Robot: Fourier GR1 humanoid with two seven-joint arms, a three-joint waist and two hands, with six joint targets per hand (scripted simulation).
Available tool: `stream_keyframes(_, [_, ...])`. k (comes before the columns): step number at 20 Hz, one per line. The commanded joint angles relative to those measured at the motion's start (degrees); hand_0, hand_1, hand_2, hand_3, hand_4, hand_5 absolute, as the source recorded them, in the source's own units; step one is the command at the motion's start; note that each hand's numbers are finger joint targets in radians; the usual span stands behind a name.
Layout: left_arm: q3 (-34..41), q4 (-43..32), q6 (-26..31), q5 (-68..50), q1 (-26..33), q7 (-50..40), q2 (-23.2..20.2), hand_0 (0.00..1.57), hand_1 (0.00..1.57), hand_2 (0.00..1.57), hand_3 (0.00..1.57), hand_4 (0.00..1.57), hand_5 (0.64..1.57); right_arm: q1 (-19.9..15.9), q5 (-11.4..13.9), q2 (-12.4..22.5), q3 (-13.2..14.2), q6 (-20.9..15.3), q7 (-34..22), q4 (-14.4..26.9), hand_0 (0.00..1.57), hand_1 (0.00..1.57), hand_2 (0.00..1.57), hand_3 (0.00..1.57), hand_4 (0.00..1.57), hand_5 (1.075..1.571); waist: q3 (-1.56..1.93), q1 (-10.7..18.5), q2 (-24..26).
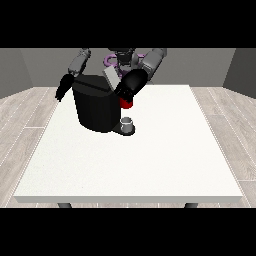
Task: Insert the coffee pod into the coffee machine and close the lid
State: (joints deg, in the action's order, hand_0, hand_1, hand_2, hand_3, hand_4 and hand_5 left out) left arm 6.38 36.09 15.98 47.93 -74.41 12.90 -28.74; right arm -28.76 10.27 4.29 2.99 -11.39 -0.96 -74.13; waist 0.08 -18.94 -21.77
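Hovering at the coffee machine (95, 107) near the surface's (150, 165) far edge; hand (131, 85) at the view's right: finger state unclear. Grey thing (127, 121) sitting at the machine's base, maybe a cup. Worth lowering slowly, keeping aligned over the opening.

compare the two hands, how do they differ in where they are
The hand at the view's right is up against the coffee machine, by its top edge and above a red thing at the machine. The hand at the view's left hangs beside the machine, over the table's far edge. Both are black.
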Motion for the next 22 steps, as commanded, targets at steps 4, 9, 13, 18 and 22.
stream_keyframes(4, [0.2, -0.1, -2.0, 1.4, -2.2, 1.6, -2.0, 1.22, 1.22, 1.17, 0.89, 0.00, 1.571, -0.8, 0.1, 0.0, -0.2, 0.3, -1.5, 0.1, 0.00, 0.00, 0.00, 0.00, 0.07, 1.571, -0.06, -0.9, -1.3])
stream_keyframes(9, [-1.5, 0.4, -5.1, 3.9, -0.5, 2.3, -1.3, 0.92, 0.92, 0.98, 0.69, 0.00, 1.571, -0.9, 0.4, 1.3, -0.1, 0.9, 1.1, -0.4, 0.00, 0.00, 0.00, 0.00, 0.11, 1.571, -0.05, -1.1, -2.2])
stream_keyframes(13, [-2.3, 0.6, -5.4, 5.4, -0.5, 2.7, -2.6, 0.00, 0.00, 0.69, 0.55, 0.00, 1.571, -1.0, 0.8, 0.7, 0.1, -0.1, -1.2, 0.6, 0.00, 0.00, 0.00, 0.00, 0.11, 1.571, -0.05, 0.0, -2.1])
stream_keyframes(18, [-1.4, 0.5, -4.8, 5.2, -1.0, 1.8, -2.4, 0.00, 0.00, 0.57, 0.47, 0.00, 1.571, -1.5, 1.1, 2.1, 1.2, -0.3, 0.1, 1.7, 0.00, 0.00, 0.00, 0.00, 0.15, 1.571, -0.05, 0.4, -1.9])
stream_keyframes(22, [-1.7, 0.5, -6.5, 6.0, -1.2, 1.9, -1.6, 0.00, 0.00, 0.48, 0.38, 0.00, 1.571, -1.4, 2.4, -0.1, -0.1, -2.4, -0.2, 2.1, 0.00, 0.00, 0.00, 0.00, 0.00, 1.571, -0.06, 0.6, -2.3])
